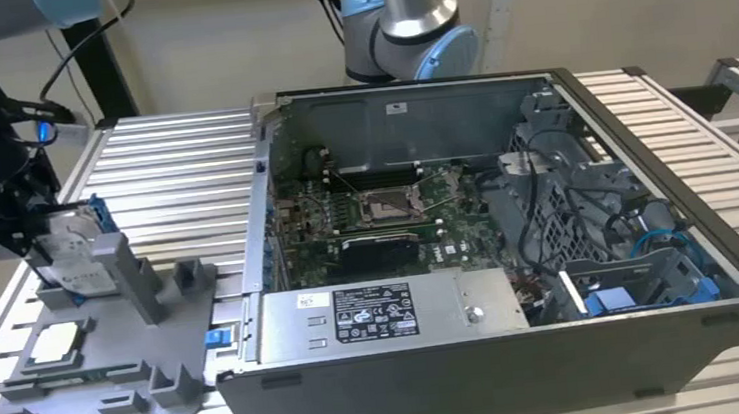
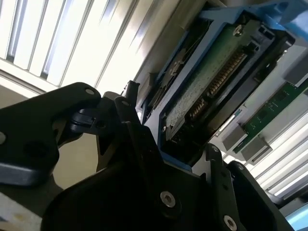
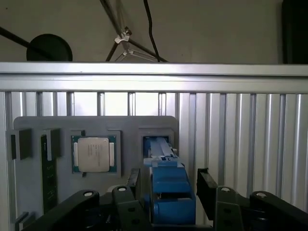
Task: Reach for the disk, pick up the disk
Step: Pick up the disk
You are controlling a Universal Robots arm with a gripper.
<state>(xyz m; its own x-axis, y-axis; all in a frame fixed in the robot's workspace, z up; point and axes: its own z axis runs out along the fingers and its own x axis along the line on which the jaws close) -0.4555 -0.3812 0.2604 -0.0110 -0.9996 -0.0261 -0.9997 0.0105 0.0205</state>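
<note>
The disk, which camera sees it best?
The second wrist view: the disk is close up, showing its green circuit board and blue bracket. The first wrist view shows its blue edge inside the open claw. The exterior view shows it small, standing in the grey holder.

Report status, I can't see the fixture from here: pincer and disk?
Pincer open, straddling the disk. Disk upright in the grey fixture, not lifted. Chip beside it, apart from the pincer.
</note>
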